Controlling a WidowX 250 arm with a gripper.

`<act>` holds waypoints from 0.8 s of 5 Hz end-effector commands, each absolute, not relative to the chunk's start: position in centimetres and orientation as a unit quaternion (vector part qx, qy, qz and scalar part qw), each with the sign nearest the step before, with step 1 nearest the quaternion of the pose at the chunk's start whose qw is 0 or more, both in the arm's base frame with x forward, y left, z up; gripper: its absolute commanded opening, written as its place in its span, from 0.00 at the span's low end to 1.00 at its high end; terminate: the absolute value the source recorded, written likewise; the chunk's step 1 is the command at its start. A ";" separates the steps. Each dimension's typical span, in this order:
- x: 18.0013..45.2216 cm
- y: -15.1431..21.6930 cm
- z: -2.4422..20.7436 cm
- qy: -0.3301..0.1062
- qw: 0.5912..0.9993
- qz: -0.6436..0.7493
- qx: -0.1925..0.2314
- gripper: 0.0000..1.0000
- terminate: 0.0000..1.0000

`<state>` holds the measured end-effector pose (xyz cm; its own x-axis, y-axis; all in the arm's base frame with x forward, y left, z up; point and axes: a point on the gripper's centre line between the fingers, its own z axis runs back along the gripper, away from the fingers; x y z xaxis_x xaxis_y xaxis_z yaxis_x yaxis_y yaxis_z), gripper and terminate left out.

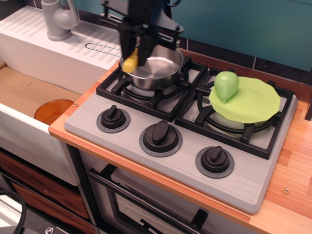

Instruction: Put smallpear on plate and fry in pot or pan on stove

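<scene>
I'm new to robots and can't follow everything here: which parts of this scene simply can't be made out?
- The fry: only its lower yellow end shows; the tool covers the rest.
- The tool: its dark colour hides how its fingers sit on the fry.
- The arm: cut off by the top edge.
- The pot: its left rim and part of its floor sit behind the tool.
- The burner under the plate: covered by the plate, where the smallpear rests.
</scene>
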<state>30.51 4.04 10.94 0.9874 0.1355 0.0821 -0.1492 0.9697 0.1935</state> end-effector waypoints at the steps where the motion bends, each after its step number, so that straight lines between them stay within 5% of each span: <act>1: 34.2 4.6 11.0 -0.075 0.990 0.052 0.106 0.00 0.00; 2: 34.5 5.2 10.3 -0.085 0.990 0.050 0.100 0.00 0.00; 3: 34.6 5.5 9.7 -0.098 0.990 0.045 0.092 1.00 0.00; 4: 34.7 5.7 9.4 -0.103 0.990 0.042 0.083 1.00 0.00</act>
